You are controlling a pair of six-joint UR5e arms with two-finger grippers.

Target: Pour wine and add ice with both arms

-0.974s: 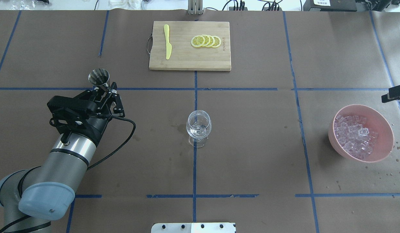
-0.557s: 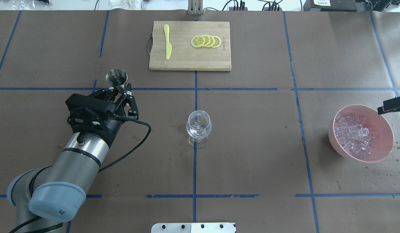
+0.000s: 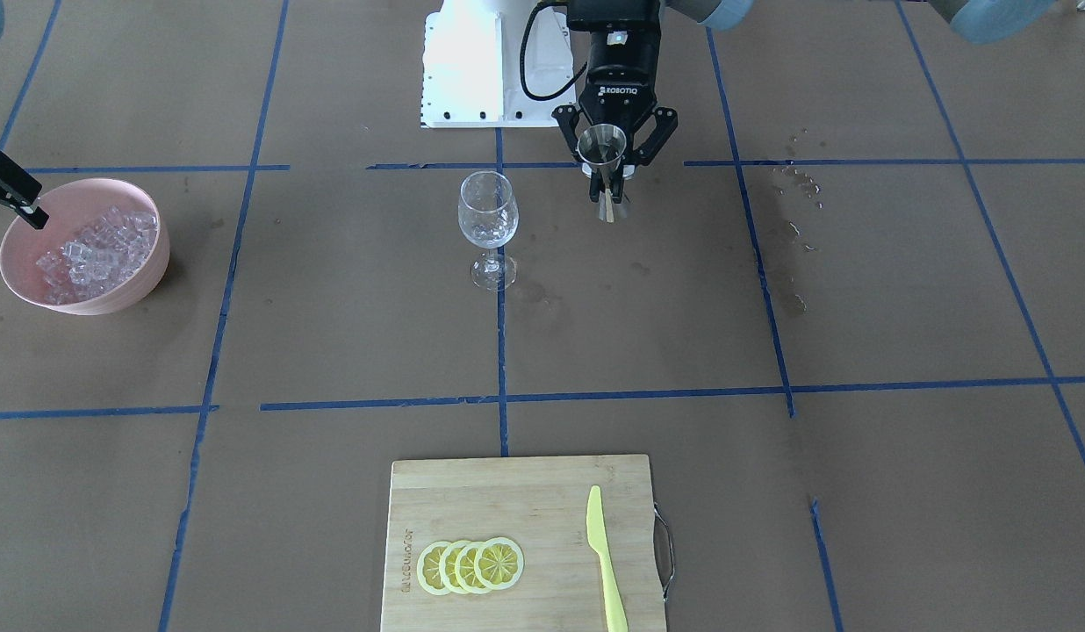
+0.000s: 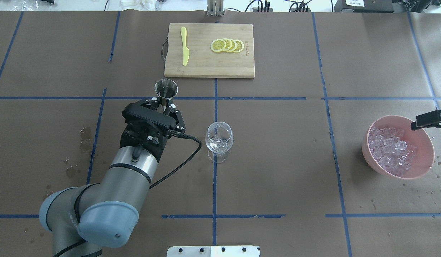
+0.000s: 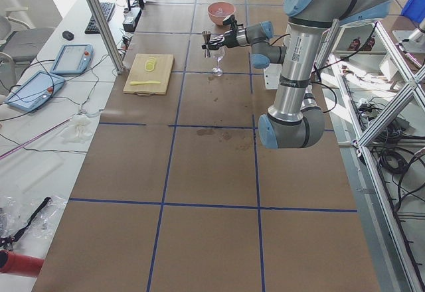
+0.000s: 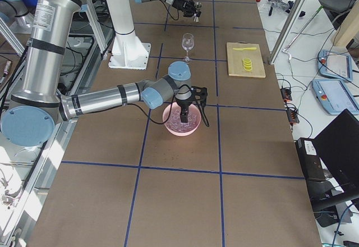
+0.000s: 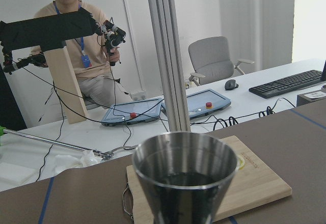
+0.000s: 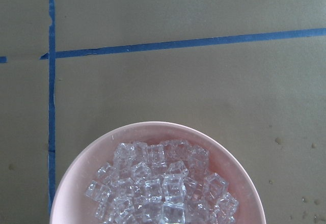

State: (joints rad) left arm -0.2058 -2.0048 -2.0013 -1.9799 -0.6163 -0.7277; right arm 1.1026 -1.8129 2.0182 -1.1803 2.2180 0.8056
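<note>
Left arm (image 4: 131, 167) enters from the near left corner of the desk (image 4: 277, 160) and reaches toward the middle. Wet patches (image 4: 85, 134) lie on the paper nearer the left edge.

Left gripper (image 4: 164, 104): jaws closed on the waist of a metal measuring cup (image 4: 166, 87), which is upright and held above the desk. The wrist view shows dark liquid (image 7: 186, 175) inside it.

Wine glass (image 4: 219, 137): upright at the desk's middle, just right of the cup and apart from it.

Pink bowl (image 4: 365, 153): near the right edge, well apart from the glass. The ice (image 4: 390, 148) is heaped inside it.

Right gripper (image 4: 425, 120): hangs over the bowl's far rim; cannot tell how its jaws stand.

Far edge, centre: a wooden cutting board (image 4: 206, 64) with a row of overlapping lemon slices (image 4: 227, 45) and a yellow knife (image 4: 184, 46) to their left.
</note>
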